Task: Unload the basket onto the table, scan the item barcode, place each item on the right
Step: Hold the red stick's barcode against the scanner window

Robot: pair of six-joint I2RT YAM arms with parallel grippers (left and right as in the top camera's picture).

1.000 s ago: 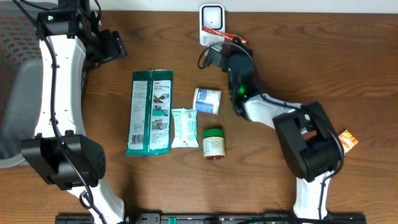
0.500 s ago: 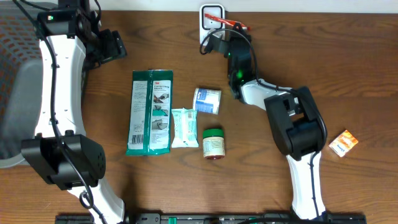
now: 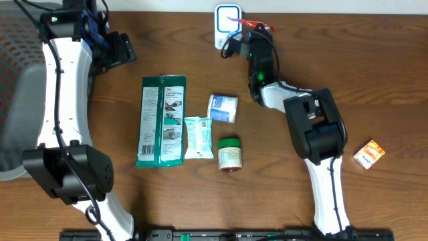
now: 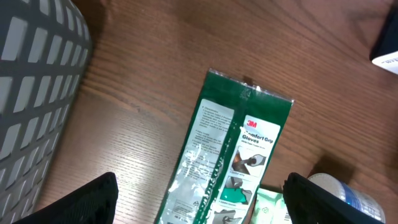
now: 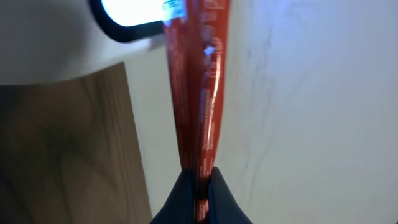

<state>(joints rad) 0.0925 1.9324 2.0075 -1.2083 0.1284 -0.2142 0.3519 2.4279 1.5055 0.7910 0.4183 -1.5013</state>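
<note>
- While the right tool [image 5: 199, 194] pinches the packet [image 5: 198, 87] by its lower end, jaws closed flat on the red film, the packet stands edge-on at the scanner [image 3: 227, 19], at the far edge of the table [image 3: 281, 201].
- Packet: a thin, flat sachet, judged light and limp. Its glossy film may slip, and a bend would hide or distort the barcode.
- Best hold, by judgement: one short end or seam, as here, which leaves the printed faces bare to the scanner.
- Packet relative to tool: it rises from between the fingertips. Its far end, with a small white label, lies just before the lit window. Whether it touches or is merely close cannot be told.
- Left tool [image 4: 200, 183]: jaws wide and empty, hovering above the gloves pack [image 4: 233, 149], well apart from the scanner.
- Barcode: not readable in either view.
</note>
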